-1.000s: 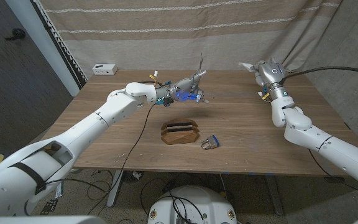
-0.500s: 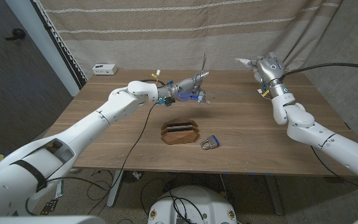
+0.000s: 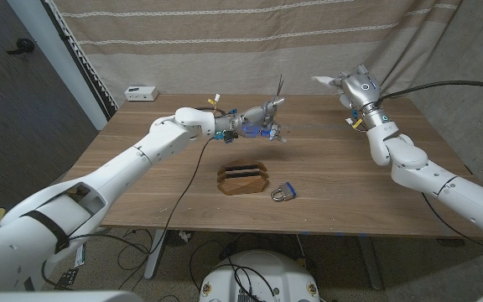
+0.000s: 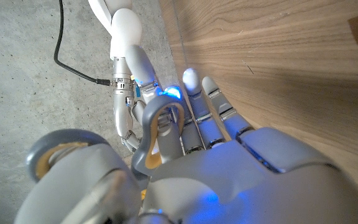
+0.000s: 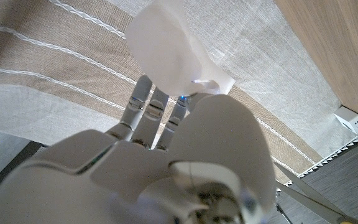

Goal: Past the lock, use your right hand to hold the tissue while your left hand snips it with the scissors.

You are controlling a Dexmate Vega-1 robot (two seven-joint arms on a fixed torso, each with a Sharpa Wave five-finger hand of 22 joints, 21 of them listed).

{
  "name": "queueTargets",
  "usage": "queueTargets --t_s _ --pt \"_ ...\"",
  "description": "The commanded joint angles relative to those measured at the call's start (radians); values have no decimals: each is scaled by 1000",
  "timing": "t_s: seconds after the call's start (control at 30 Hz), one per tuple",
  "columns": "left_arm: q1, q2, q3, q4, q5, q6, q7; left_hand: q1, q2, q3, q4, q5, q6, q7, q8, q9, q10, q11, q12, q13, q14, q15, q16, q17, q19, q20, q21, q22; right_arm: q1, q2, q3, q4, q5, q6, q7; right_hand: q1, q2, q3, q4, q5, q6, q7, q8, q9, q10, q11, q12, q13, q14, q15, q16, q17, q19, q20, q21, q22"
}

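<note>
While both arms hang lifted over the far half of the table (image 3: 325, 180), well apart, nothing yet cut. Right arm raised near the far right corner, left arm stretched across the middle toward the far edge, likely so both hands meet beyond the lock rather than over it.

Wooden holder (image 3: 243, 179) standing near the table's middle, lock (image 3: 283, 193) lying just beside it on the near right; both left alone, serving only as the marker to work past.

Right hand (image 3: 357, 86) held high, fingers and thumb closed on the tissue (image 3: 324, 80), which juts out toward the left hand as a loose white tuft. Seen against the curtain in the right wrist view, tissue (image 5: 166, 46) pinched at the fingertips, most of it free, probably so the blades have something to bite. Held in the air, presumably to let the scissors pass on both sides.

Left hand (image 3: 257, 122) gripping the scissors (image 3: 276, 96), blades pointing up and toward the curtain, apart from the tissue. Grey handle loop (image 4: 160, 127) showing in the left wrist view by the curled fingers (image 4: 213, 115). Blades open or closed: cannot tell.

Small white box (image 3: 142, 93) at the far left edge, unused.
</note>
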Motion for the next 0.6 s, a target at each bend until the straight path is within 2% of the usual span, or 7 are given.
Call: queueTargets --t_s 0.03,0.3,0.6 --pt "-31 -43 7 76 -17 -30 -62 14 -3 -45 -36 4 27 25 8 3 75 -66 238 70 4 -80 7 6 9 -2 -2 3 -12 -32 9 -28 -44 33 22 3 3 7 0 -1 6 3 -3 -1 -8 -1 3 6 -11 -144 12 5 -6 -155 7 5" --pt "-61 -82 23 150 -17 -38 -107 16 -3 -45 -37 5 27 25 8 0 77 -65 238 70 5 -80 10 10 10 -2 -2 3 -41 -46 29 -62 -62 24 26 5 4 12 -1 -5 3 4 -5 -8 -15 3 5 16 -26 -144 25 13 -16 -156 12 7" --pt "-85 -109 36 206 -9 -45 -151 18 -3 -45 -36 6 28 25 10 1 78 -65 238 71 6 -76 12 13 9 -2 -3 5 -22 -45 24 -53 -89 61 39 6 4 14 -1 -8 3 3 -4 -13 -17 1 5 20 -36 -143 35 20 -24 -157 13 8"
